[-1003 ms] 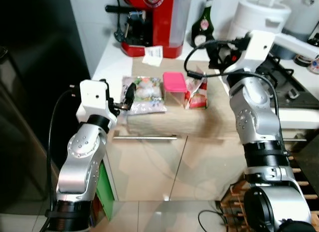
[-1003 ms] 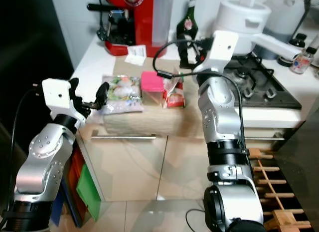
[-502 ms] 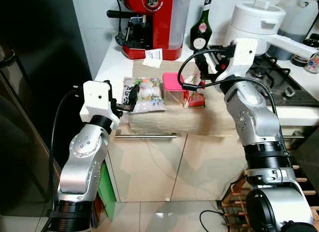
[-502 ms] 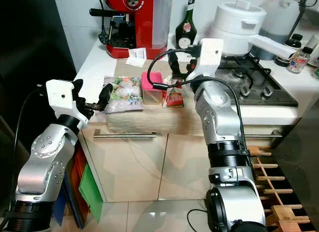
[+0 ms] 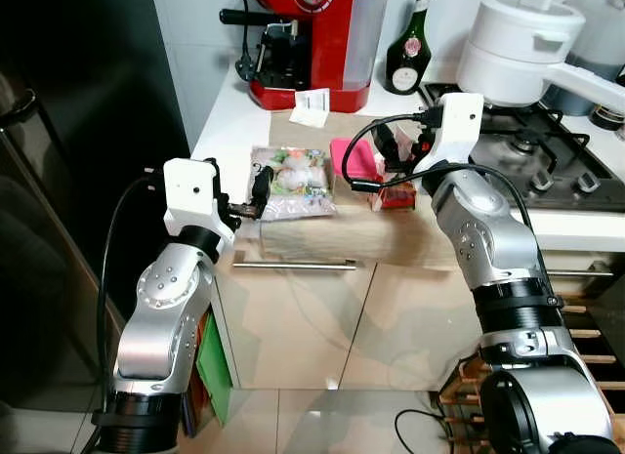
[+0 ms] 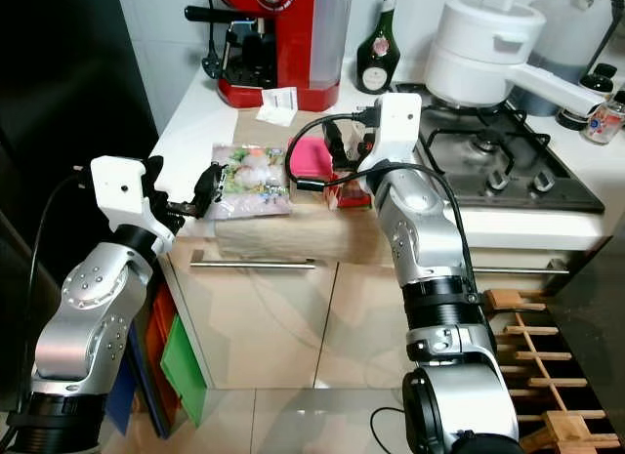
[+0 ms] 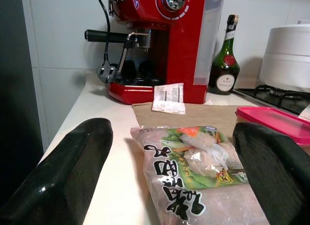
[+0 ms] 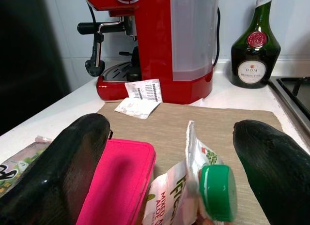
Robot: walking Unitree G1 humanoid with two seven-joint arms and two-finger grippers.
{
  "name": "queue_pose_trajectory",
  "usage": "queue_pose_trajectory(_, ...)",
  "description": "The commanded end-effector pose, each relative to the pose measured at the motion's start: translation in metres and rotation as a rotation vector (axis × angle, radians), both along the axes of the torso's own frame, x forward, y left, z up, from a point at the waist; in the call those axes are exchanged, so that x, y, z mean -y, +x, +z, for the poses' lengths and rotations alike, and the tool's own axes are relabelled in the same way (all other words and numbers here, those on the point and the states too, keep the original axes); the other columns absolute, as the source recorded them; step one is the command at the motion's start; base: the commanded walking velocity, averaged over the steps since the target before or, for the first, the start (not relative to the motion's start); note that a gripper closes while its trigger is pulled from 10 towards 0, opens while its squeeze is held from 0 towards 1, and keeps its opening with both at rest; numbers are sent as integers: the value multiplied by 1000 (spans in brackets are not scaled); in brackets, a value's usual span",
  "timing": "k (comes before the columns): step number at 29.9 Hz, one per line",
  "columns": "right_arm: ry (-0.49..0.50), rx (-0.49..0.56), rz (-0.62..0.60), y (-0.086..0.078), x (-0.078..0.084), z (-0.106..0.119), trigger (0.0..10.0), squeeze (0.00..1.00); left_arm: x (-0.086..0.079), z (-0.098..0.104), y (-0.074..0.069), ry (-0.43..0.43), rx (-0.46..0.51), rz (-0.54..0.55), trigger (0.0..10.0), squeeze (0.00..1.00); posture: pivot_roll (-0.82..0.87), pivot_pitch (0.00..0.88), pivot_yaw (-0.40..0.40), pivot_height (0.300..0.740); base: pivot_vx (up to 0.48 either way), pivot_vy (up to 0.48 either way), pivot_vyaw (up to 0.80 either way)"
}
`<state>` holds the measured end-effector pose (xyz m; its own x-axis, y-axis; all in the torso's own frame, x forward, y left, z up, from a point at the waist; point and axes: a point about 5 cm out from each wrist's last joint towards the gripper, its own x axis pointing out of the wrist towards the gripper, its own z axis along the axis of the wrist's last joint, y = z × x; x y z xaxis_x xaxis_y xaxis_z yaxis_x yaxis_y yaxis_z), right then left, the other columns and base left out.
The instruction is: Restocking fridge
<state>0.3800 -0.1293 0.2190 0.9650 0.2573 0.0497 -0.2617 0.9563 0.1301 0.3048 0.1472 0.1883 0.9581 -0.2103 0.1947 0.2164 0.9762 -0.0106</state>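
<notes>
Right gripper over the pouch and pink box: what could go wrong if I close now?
1. The right gripper stands open across both the pink-lidded box and the green-capped pouch; closing may pinch both.
2. The pouch leans against the box and could tip.
3. The left gripper could crumple the frozen food bag.

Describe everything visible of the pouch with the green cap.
The pouch with the green cap is a soft white packet printed in red and green, topped by a round green screw cap. It stands slightly crumpled on the brown paper sheet, close beside the pink-lidded container. The right claw is open around it, fingers on either side, not touching.
</notes>
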Motion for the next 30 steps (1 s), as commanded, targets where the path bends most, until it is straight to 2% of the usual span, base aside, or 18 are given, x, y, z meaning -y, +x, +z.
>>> queue_pose_trajectory(1, -5, -41, -15, -1, 3, -9, 10000, 0, 2, 3, 0, -2, 4, -11, 10000, 0, -58, 0, -22, 740, 0, 0, 0)
queue_pose_trajectory(20, -28, -151, -65, 3, 6, -27, 10000, 0, 3, 2, 1, -3, -6, -20, 10000, 0, -56, 0, -20, 740, 0, 0, 0)
queue_pose_trajectory(21, -36, -157, -79, 4, 7, -29, 3216, 0, 3, 2, 1, -2, -6, -20, 10000, 0, -55, 0, -21, 740, 0, 0, 0)
queue_pose_trajectory(22, -36, -157, -79, 4, 7, -29, 3216, 0, 3, 2, 1, -2, -6, -20, 10000, 0, -55, 0, -21, 740, 0, 0, 0)
queue_pose_trajectory(23, -34, -163, -85, 4, 8, -30, 0, 0, 3, 2, 1, -2, -6, -22, 10000, 0, -55, 0, -21, 740, 0, 0, 0)
queue_pose_trajectory(30, -27, -207, -111, 5, 12, -40, 0, 0, 4, 1, 1, 4, -12, -26, 10000, 0, -55, 0, -19, 740, 0, 0, 0)
